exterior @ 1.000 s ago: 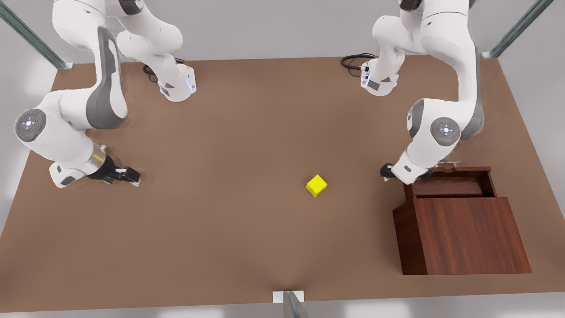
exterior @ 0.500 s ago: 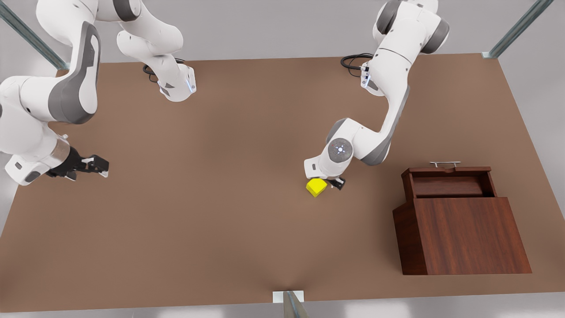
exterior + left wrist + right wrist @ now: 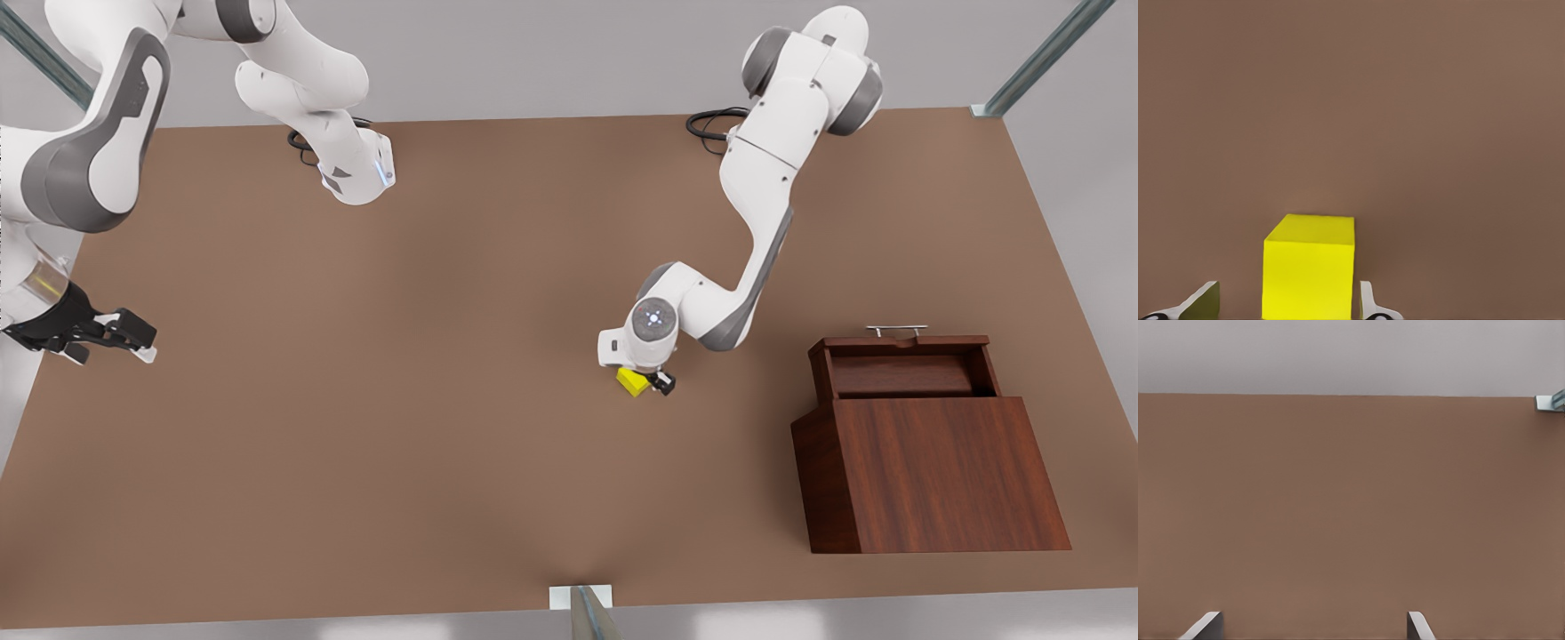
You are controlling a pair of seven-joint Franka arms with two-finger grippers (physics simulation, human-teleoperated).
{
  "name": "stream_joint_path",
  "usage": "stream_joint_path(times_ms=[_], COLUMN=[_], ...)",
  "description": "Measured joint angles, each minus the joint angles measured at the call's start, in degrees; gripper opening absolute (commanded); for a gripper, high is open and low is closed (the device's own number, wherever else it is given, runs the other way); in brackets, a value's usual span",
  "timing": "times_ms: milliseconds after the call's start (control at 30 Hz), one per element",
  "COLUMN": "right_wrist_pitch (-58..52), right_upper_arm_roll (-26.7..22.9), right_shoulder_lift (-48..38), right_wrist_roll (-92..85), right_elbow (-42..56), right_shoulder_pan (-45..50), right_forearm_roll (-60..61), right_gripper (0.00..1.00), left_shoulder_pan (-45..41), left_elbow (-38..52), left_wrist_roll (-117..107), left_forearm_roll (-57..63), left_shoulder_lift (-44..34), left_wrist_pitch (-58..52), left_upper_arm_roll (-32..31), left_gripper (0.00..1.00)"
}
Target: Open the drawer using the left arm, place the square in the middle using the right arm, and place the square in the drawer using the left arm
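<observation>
The yellow square (image 3: 631, 383) rests on the brown tabletop near the middle (image 3: 533, 373); in the left wrist view the square (image 3: 1309, 267) stands between my fingers. My left gripper (image 3: 653, 381) (image 3: 1286, 308) is open and lowered around the square, one finger close to its side and the other a gap away. The drawer (image 3: 902, 373) is pulled out of the wooden box (image 3: 942, 471), its silver handle (image 3: 896, 329) on the far side. At the front view's left edge my right gripper (image 3: 142, 342) (image 3: 1313, 628) hangs open over bare table, holding nothing.
Both arm bases (image 3: 356, 178) (image 3: 756, 160) sit at the table's far edge with black cables beside them. A metal post (image 3: 582, 609) stands at the near edge. The wooden box occupies the near corner on the front view's right.
My left gripper left the drawer handle, swung over to the square and came down around it. My right gripper drew back toward the front view's left edge.
</observation>
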Motion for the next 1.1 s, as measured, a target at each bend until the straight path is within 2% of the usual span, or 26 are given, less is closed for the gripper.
stream_joint_path(times_ms=[300,400,500,667,967,1100], right_wrist_pitch=[-6.6,-6.25,-6.25,-6.16,-6.16,-6.21], right_upper_arm_roll=[0.0,-0.09,-0.09,-0.09,0.0,-0.09], right_shoulder_lift=[0.35,0.52,0.53,0.79,0.88,0.88], right_wrist_roll=[0.1,0.26,0.21,0.21,0.03,0.03], right_elbow=[0.25,0.43,0.51,0.6,1.36,1.31], right_shoulder_pan=[0.04,-0.27,-0.22,-0.2,0.01,-0.03], right_forearm_roll=[0.92,1.3,1.32,1.32,1.23,1.14], right_gripper=[1.0,1.0,1.0,1.0,1.0,1.0], left_shoulder_pan=[-0.44,-0.44,-0.44,-0.44,-0.36,-0.31], left_elbow=[-0.49,-0.44,-0.44,-0.44,-0.19,0.26], left_wrist_roll=[-0.16,-0.18,-0.18,-0.18,-0.12,-0.03], left_forearm_roll=[0.92,0.97,0.98,0.99,1.31,1.56], left_shoulder_lift=[3.6,3.76,3.76,3.84,3.06,-2.3], left_wrist_pitch=[2.01,2.11,2.06,2.11,1.55,-3.16], left_upper_arm_roll=[0.09,0.09,0.09,0.1,0.22,0.61], left_gripper=[1.0,0.85,0.77,0.71,0.67,0.67])
